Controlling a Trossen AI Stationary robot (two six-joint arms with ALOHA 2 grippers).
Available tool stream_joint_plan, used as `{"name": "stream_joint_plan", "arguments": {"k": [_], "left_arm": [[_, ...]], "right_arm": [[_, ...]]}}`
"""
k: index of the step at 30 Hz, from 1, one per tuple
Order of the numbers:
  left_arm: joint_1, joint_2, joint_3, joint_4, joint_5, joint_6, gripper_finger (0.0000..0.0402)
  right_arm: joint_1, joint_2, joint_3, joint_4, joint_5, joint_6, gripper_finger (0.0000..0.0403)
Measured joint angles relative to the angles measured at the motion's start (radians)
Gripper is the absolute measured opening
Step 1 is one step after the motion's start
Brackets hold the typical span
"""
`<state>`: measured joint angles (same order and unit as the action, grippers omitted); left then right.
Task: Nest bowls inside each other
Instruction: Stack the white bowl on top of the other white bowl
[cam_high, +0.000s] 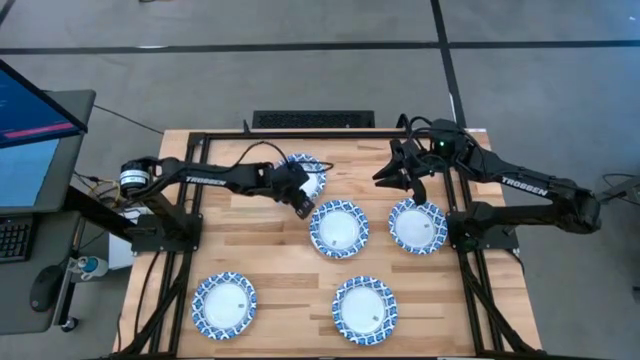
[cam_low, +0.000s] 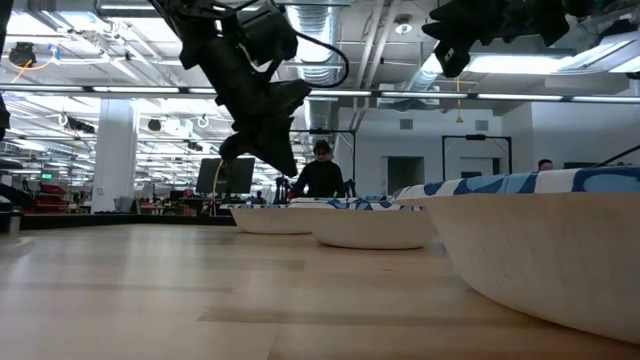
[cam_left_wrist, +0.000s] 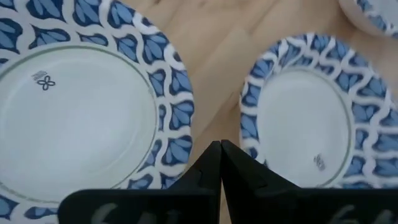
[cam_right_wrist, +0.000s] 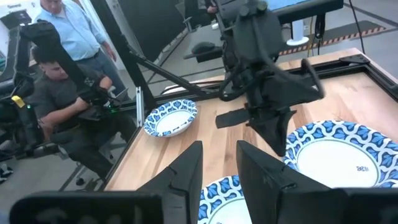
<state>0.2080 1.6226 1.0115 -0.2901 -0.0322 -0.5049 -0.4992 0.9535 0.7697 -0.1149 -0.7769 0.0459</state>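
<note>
Broadly, the wooden bench (cam_high: 290, 265) carries five visible bowls, none nested in another. Take the middle bowl (cam_high: 339, 228) as the landmark. A back bowl (cam_high: 312, 172) sits behind it toward the left arm's side, partly covered by that arm. A right bowl (cam_high: 417, 226) lies beside the landmark toward the right arm. Two front bowls sit nearer the bench's front edge: one (cam_high: 224, 304) well off toward the left side, the other (cam_high: 364, 310) almost straight in front of the landmark.

The left hand (cam_high: 303, 209) hangs above the bench just beside the landmark's back-left rim, its fingers pressed together and holding nothing; its wrist view shows the closed tips over the bare wood between two bowls. The right hand (cam_high: 418, 194) hovers over the back rim of the right bowl, its fingers (cam_right_wrist: 185, 171) a little apart and empty.

Beyond the bench, two people (cam_right_wrist: 65, 99) are near a monitor, and another person (cam_low: 320, 172) shows in the low view.
</note>
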Motion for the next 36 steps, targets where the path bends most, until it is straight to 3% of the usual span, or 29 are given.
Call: {"name": "stream_joint_plan", "arguments": {"k": [5, 14, 25, 28, 36], "left_arm": [[-0.032, 0.0, 0.0, -0.053, -0.08, 0.073, 0.0], [-0.024, 0.051, -0.001, -0.113, -0.082, 0.287, 0.0], [0.026, 0.062, -0.001, -0.112, -0.031, 0.415, 0.0], [0.028, 0.062, -0.001, -0.118, 0.022, 0.494, 0.0], [0.045, 0.062, -0.001, -0.12, 0.044, 0.647, 0.0]], "right_arm": [[0.0, 0.0, 0.0, 0.0, 0.0, 0.0, 0.012], [0.0, 0.0, 0.0, 0.013, 0.0, 0.031, 0.012], [0.002, 0.0, 0.0, 0.046, 0.001, 0.092, 0.012], [0.002, 0.0, 0.0, 0.046, 0.001, 0.094, 0.012], [0.002, 0.0, 0.0, 0.046, 0.001, 0.096, 0.012]]}}
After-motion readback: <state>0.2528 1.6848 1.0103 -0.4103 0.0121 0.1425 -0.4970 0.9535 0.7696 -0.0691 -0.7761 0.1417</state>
